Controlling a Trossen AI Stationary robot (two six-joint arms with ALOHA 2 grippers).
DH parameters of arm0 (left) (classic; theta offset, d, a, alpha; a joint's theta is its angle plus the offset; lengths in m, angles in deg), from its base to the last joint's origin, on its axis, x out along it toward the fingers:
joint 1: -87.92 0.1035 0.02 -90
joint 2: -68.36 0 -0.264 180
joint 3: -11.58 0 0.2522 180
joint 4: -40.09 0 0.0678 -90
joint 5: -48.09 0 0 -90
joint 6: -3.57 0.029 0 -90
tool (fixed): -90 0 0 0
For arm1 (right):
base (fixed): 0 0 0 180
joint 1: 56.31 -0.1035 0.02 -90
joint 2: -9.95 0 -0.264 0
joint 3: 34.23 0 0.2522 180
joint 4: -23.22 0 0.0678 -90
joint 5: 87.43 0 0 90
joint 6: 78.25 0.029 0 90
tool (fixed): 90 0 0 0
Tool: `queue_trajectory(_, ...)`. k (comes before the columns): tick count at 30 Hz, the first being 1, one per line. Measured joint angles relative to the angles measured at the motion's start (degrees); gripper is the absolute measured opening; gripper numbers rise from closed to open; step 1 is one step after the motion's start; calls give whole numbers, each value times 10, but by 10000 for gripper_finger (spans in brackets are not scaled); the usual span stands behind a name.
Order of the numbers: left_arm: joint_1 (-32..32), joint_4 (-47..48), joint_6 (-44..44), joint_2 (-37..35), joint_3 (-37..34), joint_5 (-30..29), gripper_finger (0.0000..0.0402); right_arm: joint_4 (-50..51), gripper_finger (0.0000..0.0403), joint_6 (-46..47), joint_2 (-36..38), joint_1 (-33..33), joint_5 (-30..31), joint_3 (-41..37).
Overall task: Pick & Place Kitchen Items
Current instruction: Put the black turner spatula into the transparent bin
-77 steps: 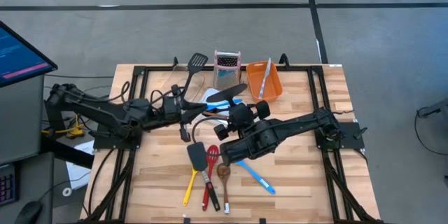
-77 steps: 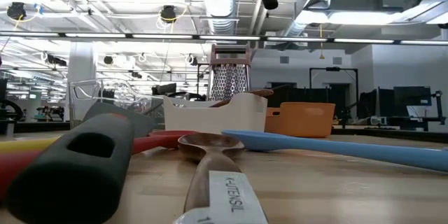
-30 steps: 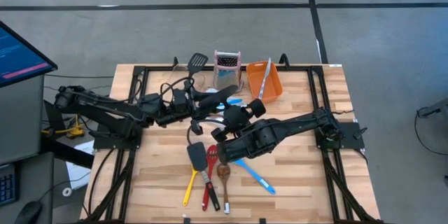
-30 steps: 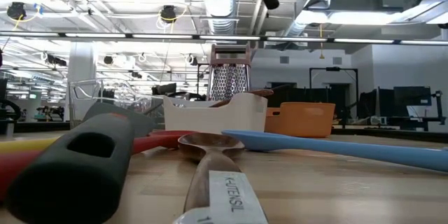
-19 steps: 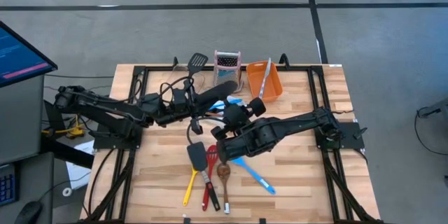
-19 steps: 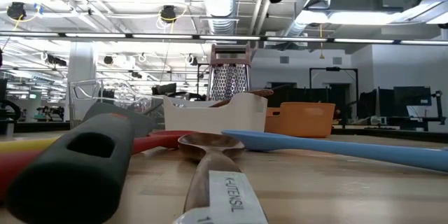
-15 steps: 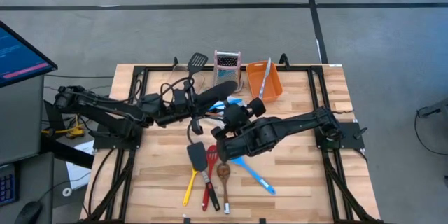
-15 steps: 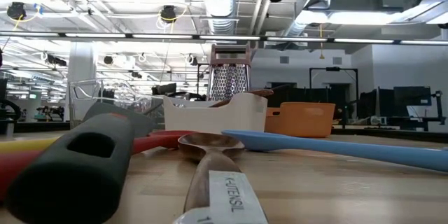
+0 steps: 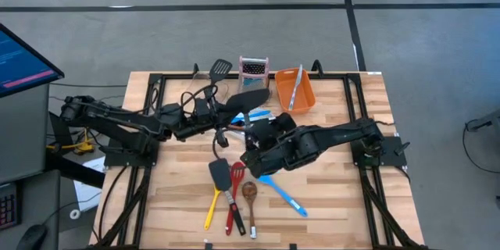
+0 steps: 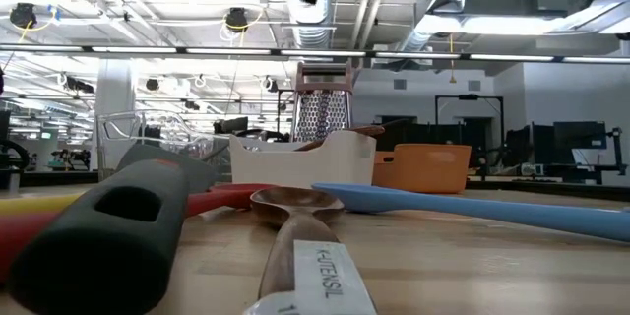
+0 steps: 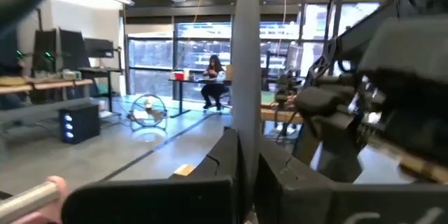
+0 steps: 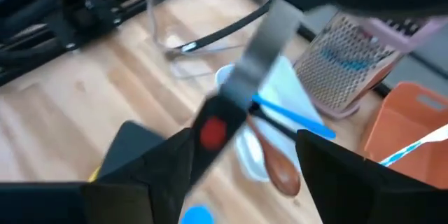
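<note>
My left gripper (image 9: 220,119) hangs above the table's middle, shut on a black spatula (image 9: 250,98). The spatula's blade points toward the far right, near the steel grater (image 9: 254,75). My right gripper (image 12: 238,161) is open just below it. Its fingers stand on either side of the spatula's black handle end with a red spot (image 12: 210,131); whether they touch it, I cannot tell. Several other utensils lie near the front edge: a yellow-handled spatula (image 9: 216,177), a red tool (image 9: 236,197), a wooden spoon (image 9: 250,194) and a blue spoon (image 9: 286,196). My left gripper pinches the spatula's grey shaft (image 11: 245,112) between its two fingers, coming level from the table's left. The shaft rises straight out from between the fingertips in the left wrist view. The spatula is lifted clear of the table, with its blade higher than its handle end.
A white tub (image 12: 280,105) with a blue spoon and a wooden spoon sits under the spatula. An orange tub (image 9: 295,90) and a black slotted turner (image 9: 221,69) stand at the back. A clear tub (image 12: 199,21) is at the far left. A black rail frame (image 9: 156,86) borders the table.
The spatula has turned about its length, so its blade now shows its broad face from above. In the low view its dark bar has gone left and stands upright. My right arm has sunk a little toward the near edge.
</note>
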Motion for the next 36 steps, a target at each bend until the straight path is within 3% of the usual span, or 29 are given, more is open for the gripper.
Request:
queue_trajectory(9, 0, 44, 113, -47, 1, -113, 0, 31, 209, 0, 45, 0, -90, 0)
queue_trajectory(17, 0, 134, 239, -125, 1, -294, 0, 42, 166, -6, 47, 6, -92, 0)
queue_trajectory(21, 10, 161, 284, -157, 1, -353, 0, 40, 156, -9, 38, 15, -92, -1)
queue_trajectory(31, 91, 270, 256, -192, 1, -352, 0, 38, 145, -9, 40, 25, -92, -11)
queue_trajectory(36, 145, 369, 149, -189, 1, -269, 0, 38, 143, -9, 39, 25, -92, -11)
